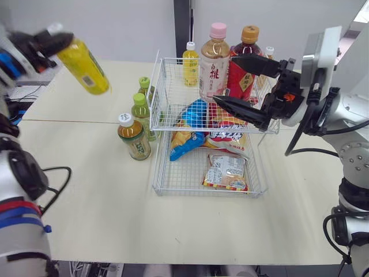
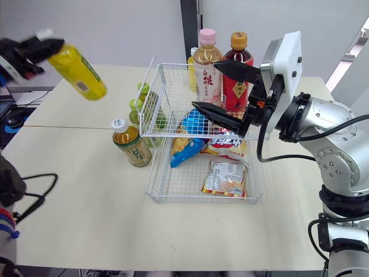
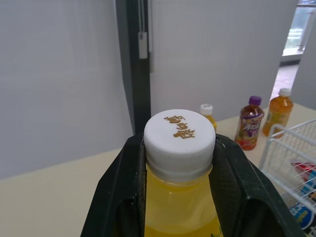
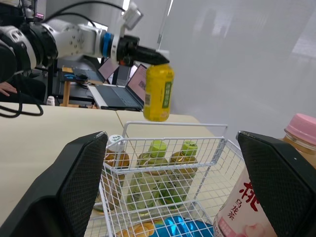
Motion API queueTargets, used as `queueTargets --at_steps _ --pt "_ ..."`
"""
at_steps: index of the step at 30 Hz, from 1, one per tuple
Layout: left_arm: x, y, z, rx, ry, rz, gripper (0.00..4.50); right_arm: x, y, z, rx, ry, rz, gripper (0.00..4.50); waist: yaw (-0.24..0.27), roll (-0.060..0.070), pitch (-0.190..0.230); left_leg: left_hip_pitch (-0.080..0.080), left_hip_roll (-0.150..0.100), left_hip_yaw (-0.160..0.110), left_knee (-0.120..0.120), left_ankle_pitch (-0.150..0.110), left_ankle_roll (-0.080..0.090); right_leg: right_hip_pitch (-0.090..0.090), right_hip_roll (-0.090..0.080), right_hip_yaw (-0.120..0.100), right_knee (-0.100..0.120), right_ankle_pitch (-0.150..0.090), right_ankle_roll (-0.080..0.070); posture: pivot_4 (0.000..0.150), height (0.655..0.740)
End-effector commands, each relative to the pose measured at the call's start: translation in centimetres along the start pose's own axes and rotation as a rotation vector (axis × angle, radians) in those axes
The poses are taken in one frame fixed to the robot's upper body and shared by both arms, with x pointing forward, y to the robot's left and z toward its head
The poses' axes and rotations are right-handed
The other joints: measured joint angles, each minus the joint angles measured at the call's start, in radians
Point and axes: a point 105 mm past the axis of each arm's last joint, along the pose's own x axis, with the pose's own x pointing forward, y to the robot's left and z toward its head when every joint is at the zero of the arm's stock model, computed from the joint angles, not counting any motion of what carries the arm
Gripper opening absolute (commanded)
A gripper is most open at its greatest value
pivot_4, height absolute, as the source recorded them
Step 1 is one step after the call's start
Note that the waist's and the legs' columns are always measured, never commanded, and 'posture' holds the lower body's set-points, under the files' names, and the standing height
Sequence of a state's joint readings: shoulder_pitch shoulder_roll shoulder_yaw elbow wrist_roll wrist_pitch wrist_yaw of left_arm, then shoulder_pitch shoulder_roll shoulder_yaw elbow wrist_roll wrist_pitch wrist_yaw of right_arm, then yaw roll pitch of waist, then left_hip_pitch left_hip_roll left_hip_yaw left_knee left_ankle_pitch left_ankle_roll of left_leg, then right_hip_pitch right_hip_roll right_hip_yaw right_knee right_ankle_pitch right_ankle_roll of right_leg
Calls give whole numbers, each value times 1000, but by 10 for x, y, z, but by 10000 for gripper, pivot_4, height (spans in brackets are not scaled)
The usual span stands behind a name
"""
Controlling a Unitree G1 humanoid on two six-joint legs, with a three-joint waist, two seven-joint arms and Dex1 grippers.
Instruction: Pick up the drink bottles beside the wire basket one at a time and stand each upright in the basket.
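One big pale table (image 1: pixel 86 213) under everything. On its middle, two shelves of wire basket (image 1: pixel 155 92): snack bags (image 1: pixel 226 172) down below, and up top a pink-topped bottle (image 1: pixel 214 60), a red bottle (image 1: pixel 242 69) and a small yellow bottle (image 1: pixel 191 63), all standing straight. Close by the right side of that top shelf, right gripper (image 1: pixel 225 79), fingers spread wide, nothing between them. Waiting on the table just beside the basket's left wall: tea bottle (image 1: pixel 134 137) with a white top, and green-topped bottles (image 1: pixel 141 112) behind it. High up and well off to the left of the basket, yellow drink bottle (image 1: pixel 86 66), tipped on a slant, bottom end pointing down toward the table. Pinched tight at the neck by the left gripper (image 1: pixel 55 39), one black finger on each side, right under the white cap (image 3: pixel 180 140). Full of juice nearly to the top, so probably heavy for its size and likely to swing from such a high hold. Smooth plastic, maybe slippery, but stiff at the neck, with the ridge under the cap good for stopping a slide. Best kept gripped there, turned straight, then lowered slowly into a free spot on the top shelf.
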State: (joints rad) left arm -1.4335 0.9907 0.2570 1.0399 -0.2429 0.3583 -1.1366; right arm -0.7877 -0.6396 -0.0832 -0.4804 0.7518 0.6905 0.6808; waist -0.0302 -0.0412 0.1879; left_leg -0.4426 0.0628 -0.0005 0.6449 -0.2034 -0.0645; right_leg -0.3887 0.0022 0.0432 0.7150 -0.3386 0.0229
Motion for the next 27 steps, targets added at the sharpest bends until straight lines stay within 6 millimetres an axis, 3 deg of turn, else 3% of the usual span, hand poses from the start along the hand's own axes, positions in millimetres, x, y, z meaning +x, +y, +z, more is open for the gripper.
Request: queueTargets --at_steps 1,8,19,27 --pt "-6 -24 67 30 -138 -140 13515 1 -1 12 -59 -49 -3 45000 0 0 0 0 0 0 0 0 0 0 0 0 0 0 0 1500 7400" --pt "10 -54 96 -12 -172 -299 13515 2 -7 26 -76 -133 -41 45000 -3 2 2 0 1 0 0 0 0 -1 1 0 1 0 0 1500 7400" --pt "67 -108 75 -11 -72 -500 13515 -3 -2 36 -111 -154 -62 45000 -1 2 2 0 0 0 0 0 0 -1 0 1 1 0 0 1500 7400" --pt "92 -135 62 -10 -47 -574 13515 -7 2 38 -122 -143 -82 45000 -3 3 2 0 0 1 0 0 0 -1 0 1 2 0 0 1500 7400"
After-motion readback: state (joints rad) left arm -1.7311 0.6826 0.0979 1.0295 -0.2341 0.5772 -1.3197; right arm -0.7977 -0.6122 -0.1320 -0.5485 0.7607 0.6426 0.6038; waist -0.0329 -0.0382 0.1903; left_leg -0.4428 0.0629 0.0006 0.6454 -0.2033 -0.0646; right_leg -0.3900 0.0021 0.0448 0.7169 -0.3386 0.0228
